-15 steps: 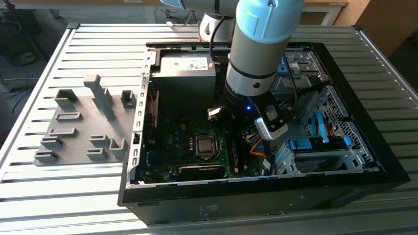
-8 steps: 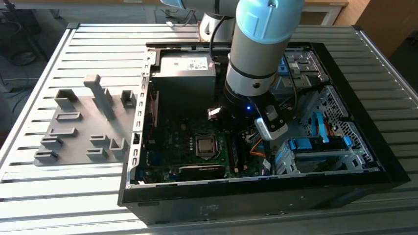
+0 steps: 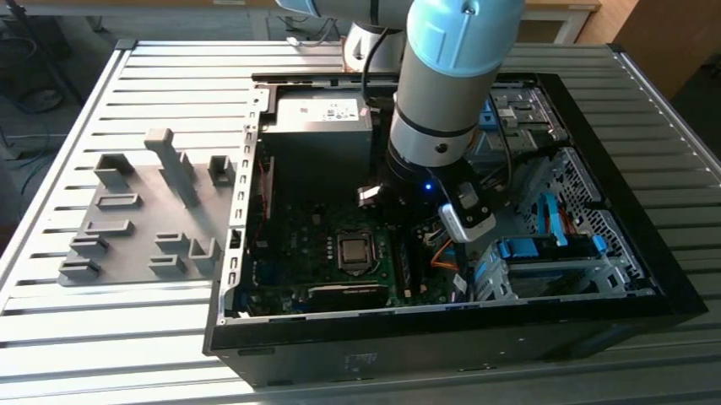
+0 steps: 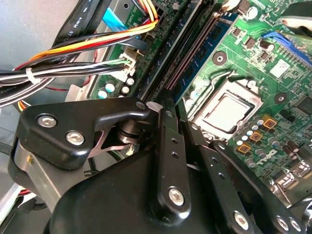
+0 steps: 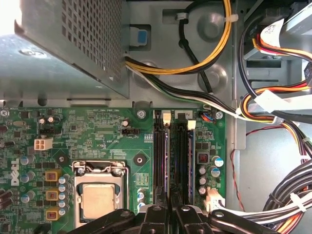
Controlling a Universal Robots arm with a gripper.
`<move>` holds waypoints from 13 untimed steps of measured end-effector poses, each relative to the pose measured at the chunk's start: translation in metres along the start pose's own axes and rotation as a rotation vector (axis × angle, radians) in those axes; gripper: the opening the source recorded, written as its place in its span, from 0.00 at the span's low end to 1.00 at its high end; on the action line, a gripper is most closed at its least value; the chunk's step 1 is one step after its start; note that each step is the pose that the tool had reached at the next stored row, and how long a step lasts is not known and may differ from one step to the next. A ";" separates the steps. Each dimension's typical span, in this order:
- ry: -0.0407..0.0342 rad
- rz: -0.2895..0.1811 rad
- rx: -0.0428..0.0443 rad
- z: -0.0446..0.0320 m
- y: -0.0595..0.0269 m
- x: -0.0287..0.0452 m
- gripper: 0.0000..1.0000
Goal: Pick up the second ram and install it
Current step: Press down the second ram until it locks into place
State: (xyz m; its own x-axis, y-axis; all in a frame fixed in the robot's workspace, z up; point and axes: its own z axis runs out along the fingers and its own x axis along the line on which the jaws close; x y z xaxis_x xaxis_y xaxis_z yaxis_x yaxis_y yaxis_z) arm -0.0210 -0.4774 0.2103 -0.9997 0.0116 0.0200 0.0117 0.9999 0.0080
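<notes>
My arm [image 3: 445,101] reaches down into the open computer case [image 3: 451,333], over the memory slots beside the processor socket. In the first wrist view my gripper [image 5: 169,209] is shut on the second ram [image 5: 168,161]. The ram is a thin blue board seen edge-on, standing in line with the slot that ends at a white latch [image 5: 166,117]. Another blue strip [image 5: 192,156] lies in a slot farther from the processor. In the second wrist view the black fingers [image 4: 165,146] sit close together over the dark slots.
The processor socket [image 5: 100,195] lies beside the slots. The power supply's perforated box [image 5: 73,44] stands past their far end, and cable bundles [image 5: 273,97] hang on the other side. A grey slotted holder tray [image 3: 141,211] lies on the slatted table at the exterior view's left.
</notes>
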 end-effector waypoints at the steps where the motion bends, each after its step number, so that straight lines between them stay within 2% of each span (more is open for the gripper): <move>1: 0.0000 0.000 0.0000 0.0006 0.0000 0.0000 0.14; 13: 0.0001 0.000 0.0001 0.0068 -0.0001 -0.0001 0.14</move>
State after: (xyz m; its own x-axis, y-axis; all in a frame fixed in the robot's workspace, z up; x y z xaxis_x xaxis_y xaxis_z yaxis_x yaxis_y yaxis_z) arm -0.0210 -0.4775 0.2035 -0.9997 0.0119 0.0201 0.0121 0.9999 0.0079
